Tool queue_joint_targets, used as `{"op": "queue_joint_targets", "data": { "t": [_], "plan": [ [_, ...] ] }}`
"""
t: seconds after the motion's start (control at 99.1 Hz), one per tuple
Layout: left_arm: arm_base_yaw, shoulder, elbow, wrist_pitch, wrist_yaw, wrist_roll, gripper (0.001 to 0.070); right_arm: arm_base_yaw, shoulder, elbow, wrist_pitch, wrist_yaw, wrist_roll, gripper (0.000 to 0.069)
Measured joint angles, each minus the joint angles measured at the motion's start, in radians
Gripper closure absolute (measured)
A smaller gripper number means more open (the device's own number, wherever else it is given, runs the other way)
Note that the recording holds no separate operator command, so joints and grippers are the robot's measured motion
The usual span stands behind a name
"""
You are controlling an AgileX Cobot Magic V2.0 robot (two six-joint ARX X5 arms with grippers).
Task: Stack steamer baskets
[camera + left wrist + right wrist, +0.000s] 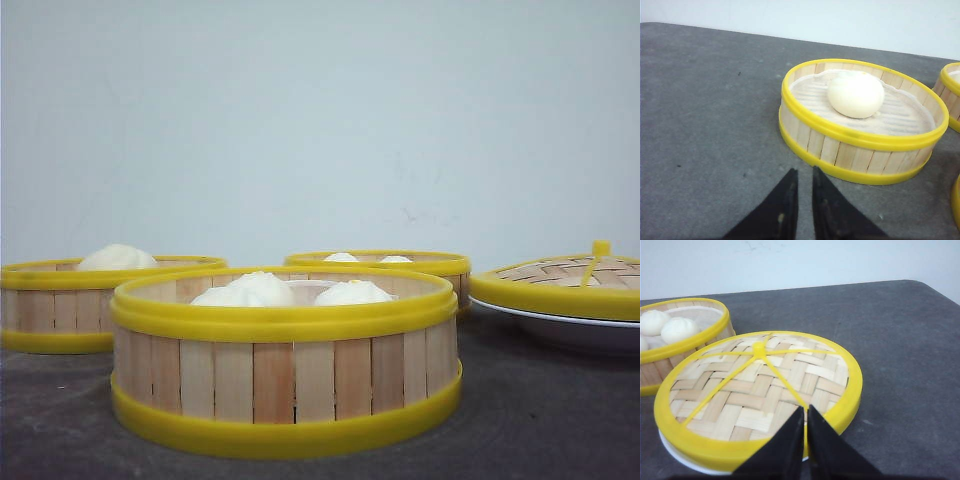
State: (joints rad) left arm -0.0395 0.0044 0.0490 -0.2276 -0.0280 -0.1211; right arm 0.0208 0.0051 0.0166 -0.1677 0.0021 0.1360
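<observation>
Three steamer baskets with pale slat walls and yellow rims stand apart on the dark table. The nearest one (287, 360) holds several white buns. A second basket (60, 305) at the left holds one bun, and it takes up the right part of the left wrist view (860, 145). The third basket (400, 265) stands behind, to the right. My left gripper (805, 172) hovers just short of the one-bun basket's wall, shut, with nothing between its fingers. My right gripper (805, 410) is shut and empty over the near rim of the woven lid (760, 390). Neither gripper shows in the front view.
The woven yellow-rimmed lid (570, 280) with a knob lies on a white plate (560, 325) at the right. A basket with buns (685, 340) stands right beside the lid. Edges of two other baskets (952, 95) show beyond the one-bun basket. A pale wall stands behind the table.
</observation>
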Motion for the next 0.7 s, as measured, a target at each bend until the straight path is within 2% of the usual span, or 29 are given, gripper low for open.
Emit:
{"op": "queue_joint_targets", "data": {
  "t": [0.535,0.696],
  "plan": [
    [0.0,0.0,0.0,0.0,0.0,-0.001,0.0684,0.0,0.0,0.0,0.0,-0.001,0.01,0.0685],
    [0.0,0.0,-0.006,0.021,0.0,-0.033,0.0684,0.0,0.0,-0.001,0.041,-0.002,0.052,0.0685]
  ]
}}
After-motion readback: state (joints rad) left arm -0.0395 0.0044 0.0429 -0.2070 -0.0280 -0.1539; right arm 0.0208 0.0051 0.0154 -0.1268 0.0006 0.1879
